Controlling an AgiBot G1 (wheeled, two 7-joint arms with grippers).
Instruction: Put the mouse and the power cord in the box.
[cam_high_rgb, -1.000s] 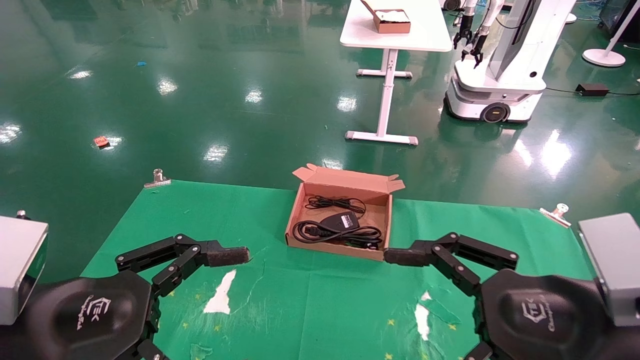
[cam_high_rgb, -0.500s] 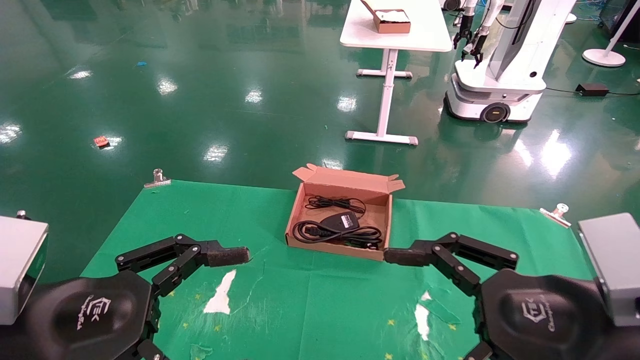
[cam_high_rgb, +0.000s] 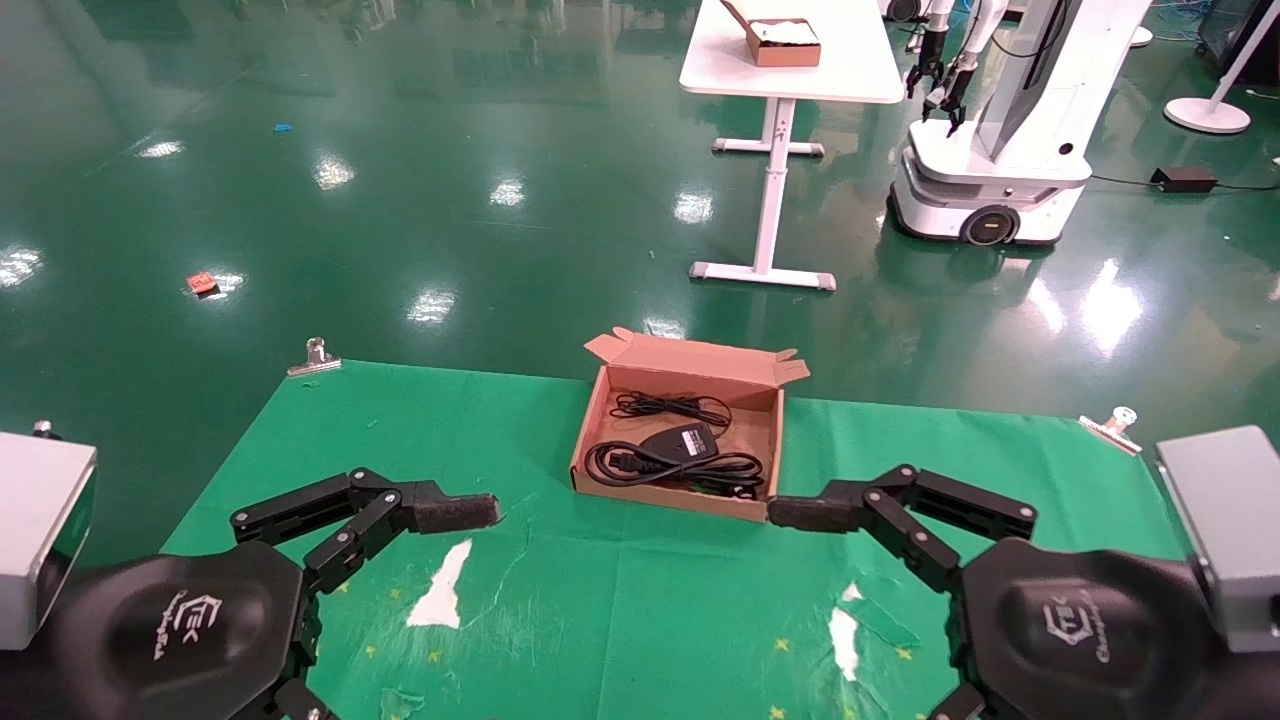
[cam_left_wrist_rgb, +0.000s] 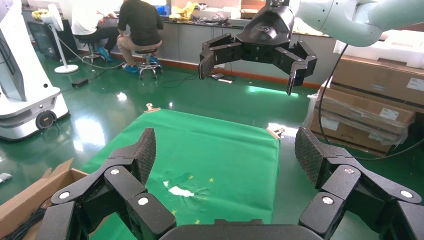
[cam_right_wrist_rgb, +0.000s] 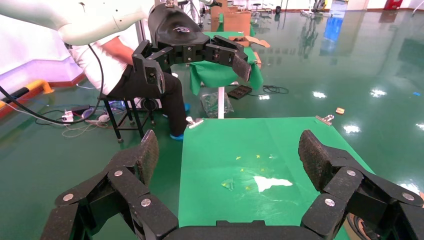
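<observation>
In the head view, the box (cam_high_rgb: 601, 432) sits open at the centre of the frame, on the far middle of the green cloth (cam_high_rgb: 620, 610), with its lid flap standing up at the back. The mouse (cam_high_rgb: 679, 441) lies inside it near the middle, its thin cable bunched toward the back wall. The power cord (cam_high_rgb: 640, 466) lies coiled in a long oval along the front of the box, touching the mouse.

The left gripper (cam_left_wrist_rgb: 224, 155) hangs at the lower left of the head view, above the near part of the cloth, well apart from the box; its wrist view shows the 2 fingers spread wide with nothing between them. The right gripper (cam_right_wrist_rgb: 227, 150) hangs at the lower right, 1 fingertip (cam_high_rgb: 795, 512) just beside the box's front right corner, and its fingers are likewise spread wide and hold nothing.

A white table (cam_high_rgb: 860, 60) and another robot (cam_high_rgb: 1000, 150) stand in the upper right of the head view.
</observation>
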